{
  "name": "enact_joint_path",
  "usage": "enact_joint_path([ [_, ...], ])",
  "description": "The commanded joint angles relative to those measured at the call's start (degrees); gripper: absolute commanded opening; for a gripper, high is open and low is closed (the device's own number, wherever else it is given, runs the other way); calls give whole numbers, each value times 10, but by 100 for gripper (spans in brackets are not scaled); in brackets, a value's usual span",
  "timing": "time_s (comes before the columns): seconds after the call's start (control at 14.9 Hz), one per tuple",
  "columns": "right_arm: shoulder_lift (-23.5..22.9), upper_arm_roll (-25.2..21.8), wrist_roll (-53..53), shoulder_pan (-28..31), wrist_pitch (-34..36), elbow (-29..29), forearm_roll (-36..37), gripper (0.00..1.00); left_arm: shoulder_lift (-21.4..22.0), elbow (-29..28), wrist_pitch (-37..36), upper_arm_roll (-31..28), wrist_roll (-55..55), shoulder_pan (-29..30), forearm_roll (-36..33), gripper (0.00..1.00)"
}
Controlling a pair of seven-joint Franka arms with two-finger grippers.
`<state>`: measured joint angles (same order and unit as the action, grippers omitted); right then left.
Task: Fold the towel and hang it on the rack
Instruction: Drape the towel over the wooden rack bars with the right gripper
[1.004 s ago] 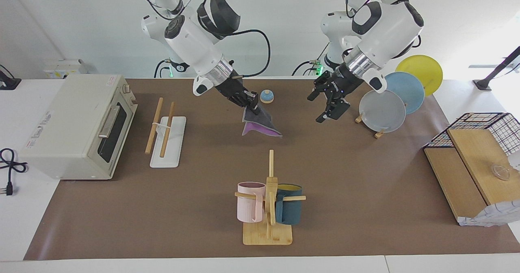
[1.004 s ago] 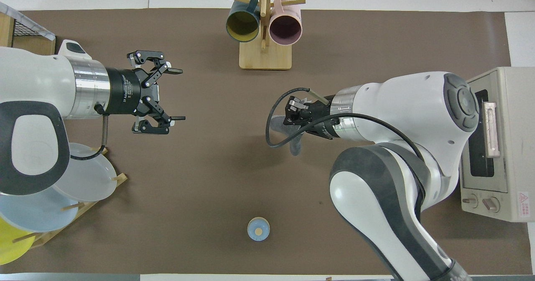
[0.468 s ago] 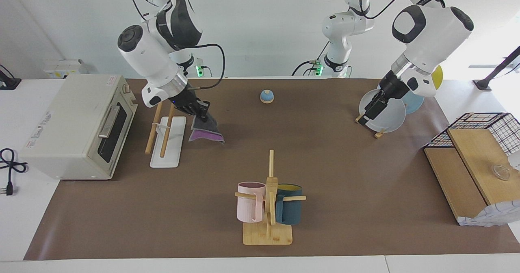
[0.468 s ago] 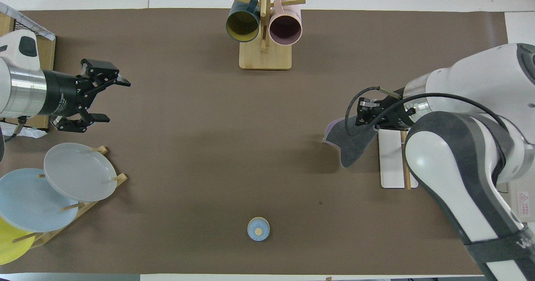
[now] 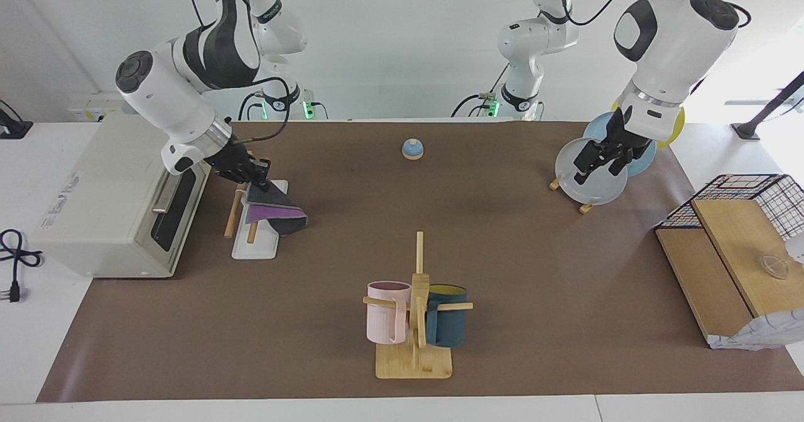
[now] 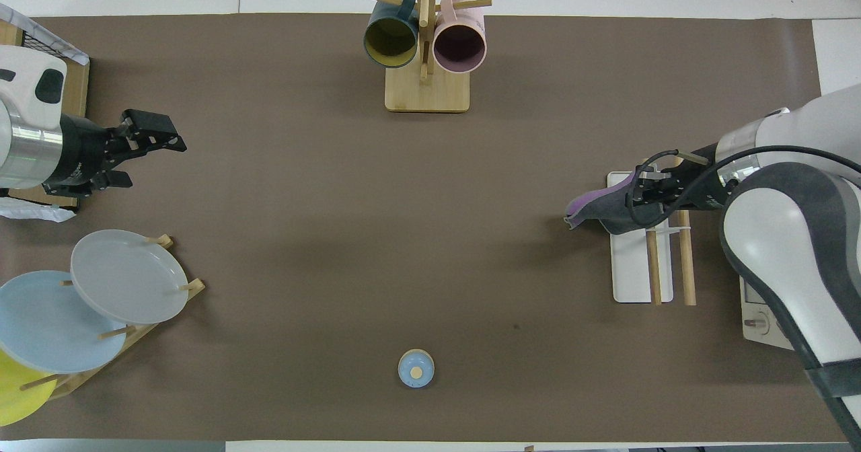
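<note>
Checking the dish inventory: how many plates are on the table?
3, all standing in the wooden plate stand at the left arm's end: a grey plate farthest from the robots, a blue plate next, a yellow plate nearest, partly cut off.

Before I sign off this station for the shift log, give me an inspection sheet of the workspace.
Surface: brown mat covers the white table.
Job's things: folded purple and dark grey towel hangs from the right gripper over the two-rod wooden rack with white base; whether it touches the rods cannot be told.
Clutter: bamboo mug stand with pink mug and dark teal mug; plate stand with grey, blue and yellow plates; small blue bell; cream toaster oven; wire basket on wooden boards.
Grippers: right shut on the towel; left gripper open, moving near the plates.
Cables: black cord beside the oven.
Surroundings: white wall, black stands at the left and right edges.
</note>
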<state>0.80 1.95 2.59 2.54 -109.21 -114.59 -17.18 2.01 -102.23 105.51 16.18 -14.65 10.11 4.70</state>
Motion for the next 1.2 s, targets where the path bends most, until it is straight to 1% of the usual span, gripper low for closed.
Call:
enact_joint_path([
  [0.0, 18, 8, -51, 33, 1, -16, 33, 0, -36, 77, -71, 1, 48, -8, -46, 100],
  [0.13, 20, 8, -74, 40, 9, -16, 58, 0, -43, 105, -107, -12, 48, -38, -53, 100],
  [0.27, 25, 7, -91, 48, 13, -14, 84, 0, -38, 118, -150, -84, 56, -100, -54, 100],
  [0.33, 25, 7, -107, 54, 13, -13, 92, 0, -37, 124, -166, -106, 82, -120, -52, 100],
  [0.47, 26, 7, -129, 72, 14, -13, 93, 0, -32, 121, -179, -112, 110, -123, -50, 100],
  [0.67, 26, 7, -162, 95, 14, -13, 94, 0, -32, 114, -170, -111, 106, -128, -48, 100],
  [1.14, 32, 7, -161, 97, 12, -26, 94, 0, -38, 120, -144, -114, 102, -135, -37, 100],
])
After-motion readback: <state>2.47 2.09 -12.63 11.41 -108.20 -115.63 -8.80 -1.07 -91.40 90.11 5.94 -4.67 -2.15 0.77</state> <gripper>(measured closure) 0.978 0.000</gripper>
